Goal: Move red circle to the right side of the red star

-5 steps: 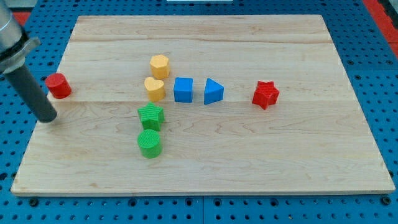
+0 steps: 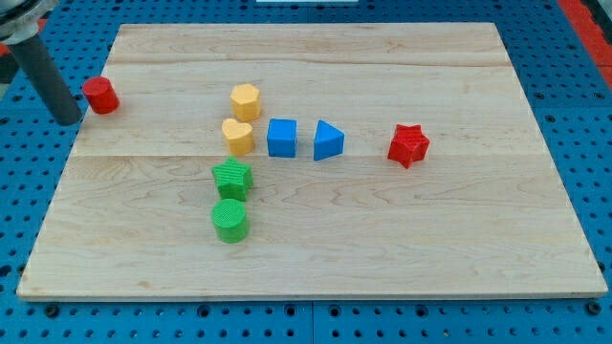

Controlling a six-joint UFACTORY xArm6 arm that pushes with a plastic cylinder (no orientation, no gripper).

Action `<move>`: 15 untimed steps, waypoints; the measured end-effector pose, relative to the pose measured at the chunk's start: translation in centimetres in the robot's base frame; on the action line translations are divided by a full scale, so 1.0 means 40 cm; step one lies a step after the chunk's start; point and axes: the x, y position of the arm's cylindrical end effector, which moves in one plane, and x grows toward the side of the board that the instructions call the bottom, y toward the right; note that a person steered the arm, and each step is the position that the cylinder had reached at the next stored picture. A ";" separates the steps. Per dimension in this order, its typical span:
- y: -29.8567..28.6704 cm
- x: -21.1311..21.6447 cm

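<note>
The red circle (image 2: 100, 96) stands at the board's left edge, toward the view's top. The red star (image 2: 409, 145) sits far off at the view's right, about mid-height. My tip (image 2: 69, 119) is just off the board's left edge, to the left of and slightly below the red circle, close to it; I cannot tell if they touch.
Between circle and star lie a yellow hexagon (image 2: 246, 100), a yellow heart (image 2: 238, 136), a blue cube (image 2: 282, 138) and a blue triangle (image 2: 328, 140). A green star (image 2: 232, 179) and green circle (image 2: 229, 220) sit below them. The wooden board (image 2: 382, 248) rests on a blue pegboard.
My tip moved toward the view's top, from below the red circle to its left. The red circle shifted toward the view's top and slightly right.
</note>
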 end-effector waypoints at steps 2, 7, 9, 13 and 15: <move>0.009 -0.270; 0.207 -0.199; 0.454 -0.221; 0.690 -0.148; 0.720 -0.132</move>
